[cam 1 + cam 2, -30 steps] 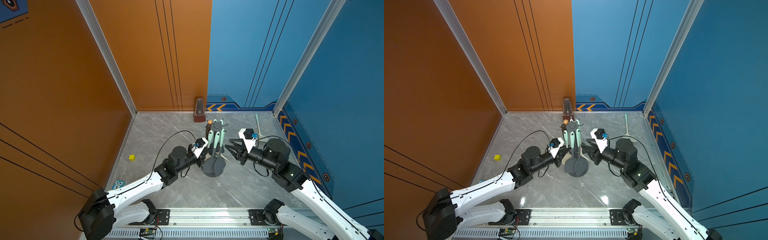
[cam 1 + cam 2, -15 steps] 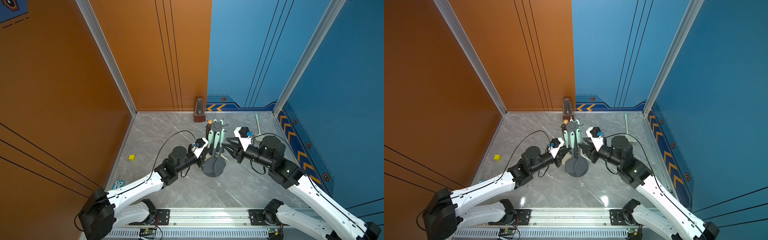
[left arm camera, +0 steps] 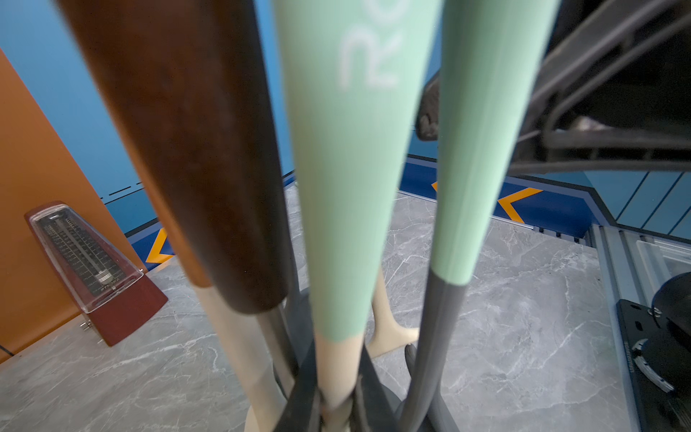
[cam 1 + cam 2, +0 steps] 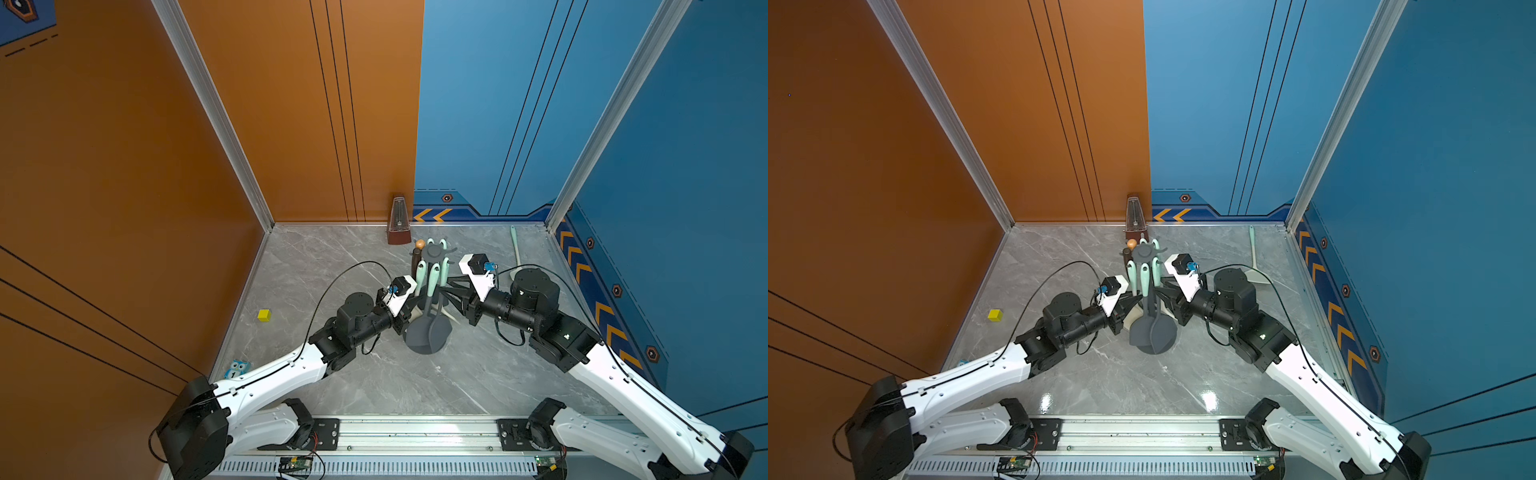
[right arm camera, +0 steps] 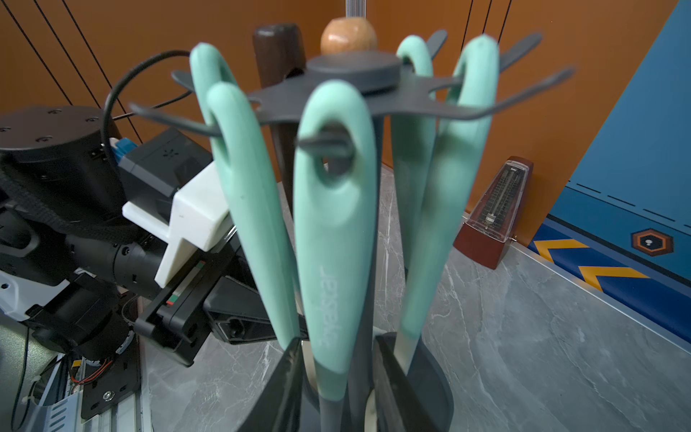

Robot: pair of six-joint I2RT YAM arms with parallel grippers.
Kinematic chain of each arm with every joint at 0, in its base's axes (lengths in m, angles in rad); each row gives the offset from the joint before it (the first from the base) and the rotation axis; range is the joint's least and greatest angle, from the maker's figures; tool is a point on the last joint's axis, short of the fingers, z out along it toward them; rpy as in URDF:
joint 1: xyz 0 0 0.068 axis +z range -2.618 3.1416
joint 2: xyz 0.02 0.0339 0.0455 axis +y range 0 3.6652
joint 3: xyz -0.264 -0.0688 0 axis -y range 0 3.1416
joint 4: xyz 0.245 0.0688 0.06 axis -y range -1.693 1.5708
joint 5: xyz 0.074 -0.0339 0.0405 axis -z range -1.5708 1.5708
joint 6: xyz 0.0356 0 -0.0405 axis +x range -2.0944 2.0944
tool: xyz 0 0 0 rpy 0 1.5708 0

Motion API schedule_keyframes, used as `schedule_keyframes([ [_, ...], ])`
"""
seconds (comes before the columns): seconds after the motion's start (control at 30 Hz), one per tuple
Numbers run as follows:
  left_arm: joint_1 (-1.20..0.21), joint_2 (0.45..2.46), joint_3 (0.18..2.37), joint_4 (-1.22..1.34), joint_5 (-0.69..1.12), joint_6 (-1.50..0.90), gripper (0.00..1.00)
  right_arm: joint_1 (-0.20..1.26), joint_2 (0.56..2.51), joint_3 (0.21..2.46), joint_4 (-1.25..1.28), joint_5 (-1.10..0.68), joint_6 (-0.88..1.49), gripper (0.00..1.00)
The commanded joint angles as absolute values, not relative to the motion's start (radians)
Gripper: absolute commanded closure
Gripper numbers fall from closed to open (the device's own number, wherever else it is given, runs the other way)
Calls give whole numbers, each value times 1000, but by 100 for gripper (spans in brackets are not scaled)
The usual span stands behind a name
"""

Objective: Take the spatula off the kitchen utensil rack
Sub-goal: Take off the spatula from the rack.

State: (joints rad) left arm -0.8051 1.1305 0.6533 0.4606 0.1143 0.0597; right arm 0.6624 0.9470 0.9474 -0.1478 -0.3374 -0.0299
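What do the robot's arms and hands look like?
The left arm and right arm have white links, black joints and looping black cables. The left hand and right hand are black, with white mounts and blue connectors.

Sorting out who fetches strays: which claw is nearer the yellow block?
Left. The left claw, shut on a mint-handled utensil, is at the kitchen utensil rack on the side toward the yellow block; the right claw is on the rack's opposite side, farther off.

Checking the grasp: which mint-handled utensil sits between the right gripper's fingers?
The mint handle showing lettering in the right wrist view, with a dark grey neck; the others hang outside the fingers.
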Motion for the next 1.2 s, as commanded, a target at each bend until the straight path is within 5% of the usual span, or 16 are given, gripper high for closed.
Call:
schedule_keyframes([
  [0.0, -795, 1120, 661, 522, 125, 37, 89, 670, 952, 982, -138, -327, -46, 71],
  [0.53, -795, 1125, 655, 522, 119, 35, 89, 684, 935, 979, -158, -277, -72, 100],
  [1.17, -795, 1135, 658, 523, 114, 33, 89, 687, 885, 948, -140, -248, -69, 100],
])
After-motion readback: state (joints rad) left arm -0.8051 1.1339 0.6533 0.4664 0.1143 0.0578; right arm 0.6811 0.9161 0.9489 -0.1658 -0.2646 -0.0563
